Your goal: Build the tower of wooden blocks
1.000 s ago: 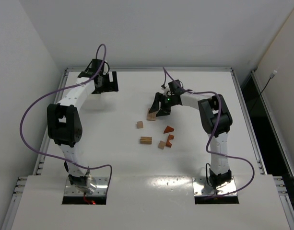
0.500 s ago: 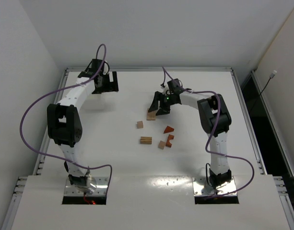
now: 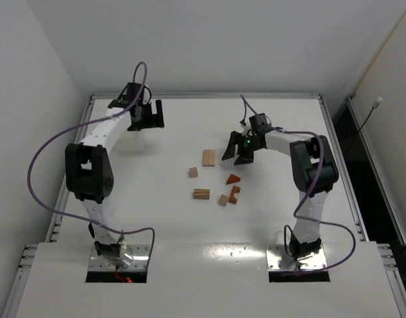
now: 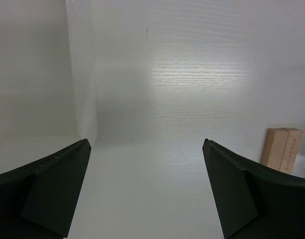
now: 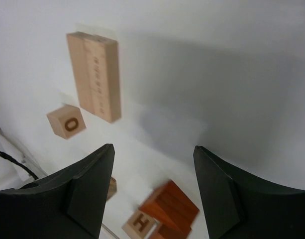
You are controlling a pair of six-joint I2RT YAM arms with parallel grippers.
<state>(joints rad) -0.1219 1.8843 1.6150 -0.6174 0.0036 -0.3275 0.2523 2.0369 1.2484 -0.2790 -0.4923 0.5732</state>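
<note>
While its jaws stood apart and empty, the right gripper (image 5: 153,149) hung just beside the paired tan bars (image 3: 208,158), apparently the build's first course. Five loose wood blocks (image 3: 201,194) lay nearer the arms. The left gripper (image 4: 146,149), also agape and empty, hung well apart.

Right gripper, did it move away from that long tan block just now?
Yes. In the top view the right gripper has slid to the right, away from the long tan block, which lies where it was and now shows fully.
</note>
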